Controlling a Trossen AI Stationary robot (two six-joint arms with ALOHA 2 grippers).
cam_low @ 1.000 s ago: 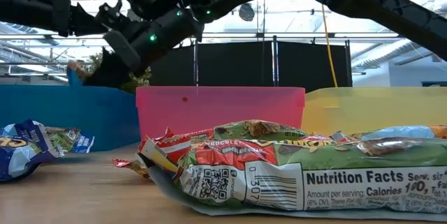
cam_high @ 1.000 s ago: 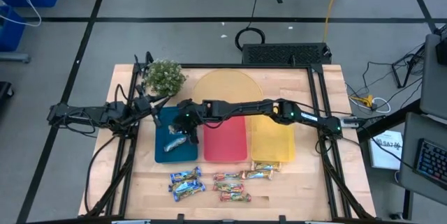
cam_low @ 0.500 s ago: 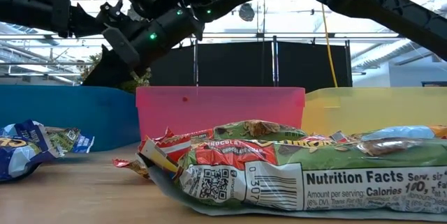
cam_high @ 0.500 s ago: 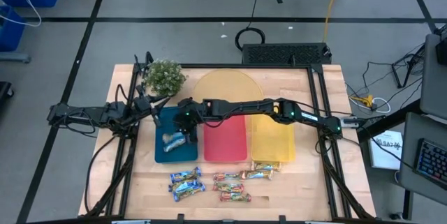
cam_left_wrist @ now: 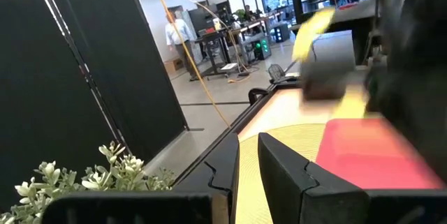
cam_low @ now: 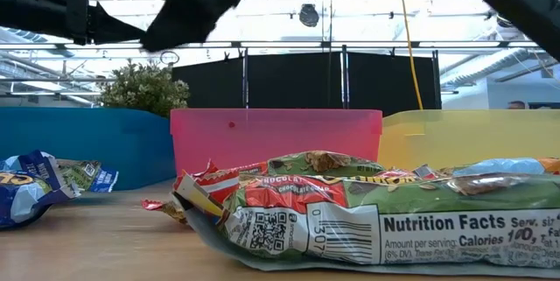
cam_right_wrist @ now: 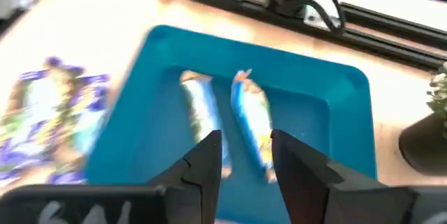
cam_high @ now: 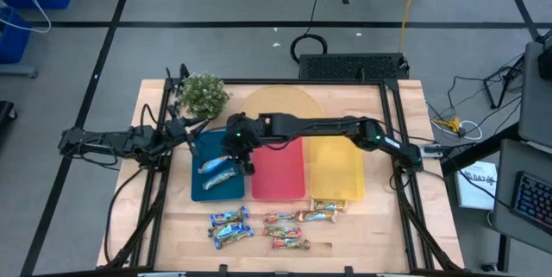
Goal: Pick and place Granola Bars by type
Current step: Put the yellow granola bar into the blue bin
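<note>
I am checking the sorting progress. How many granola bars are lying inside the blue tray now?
2. Both blue-white bars lie side by side inside the blue tray: one bar and the other bar, under the right gripper.

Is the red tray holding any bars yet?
No, in the high view the red tray shows bare, while two bars lie in the blue tray.

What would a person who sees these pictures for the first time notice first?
First, the three bright trays in a row at the table's middle: blue tray, red tray, yellow tray. The right end effector, open, hangs over the blue tray's edge, where two blue-white bars lie side by side. More snack bars lie loose on the wood near the table's front edge.
</note>
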